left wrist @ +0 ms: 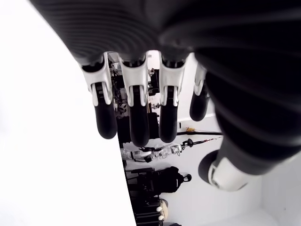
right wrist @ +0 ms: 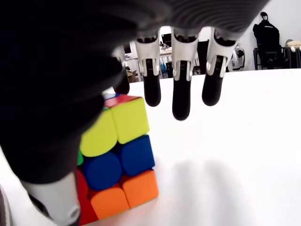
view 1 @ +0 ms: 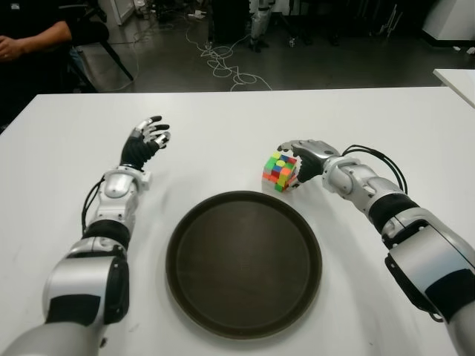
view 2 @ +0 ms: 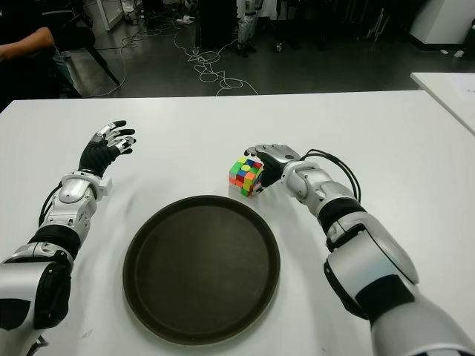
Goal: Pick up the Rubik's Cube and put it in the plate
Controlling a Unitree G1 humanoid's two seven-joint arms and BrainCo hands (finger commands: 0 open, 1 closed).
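Observation:
The Rubik's Cube (view 1: 279, 171) stands on the white table just beyond the far right rim of the round dark plate (view 1: 245, 267). My right hand (view 1: 297, 157) is against the cube's right side, its fingers reaching behind its far side. In the right wrist view the fingers (right wrist: 181, 101) hang extended past the cube (right wrist: 117, 155) without touching it, and the thumb is beside it. The cube stays on the table. My left hand (view 1: 152, 137) shows to the left of the plate, fingers (left wrist: 136, 122) spread and holding nothing.
The white table (view 1: 223, 126) spreads around the plate. A seated person (view 1: 30, 44) is beyond the far left corner. Cables (view 1: 223, 63) lie on the dark floor behind. Another white table's corner (view 1: 456, 78) shows at the far right.

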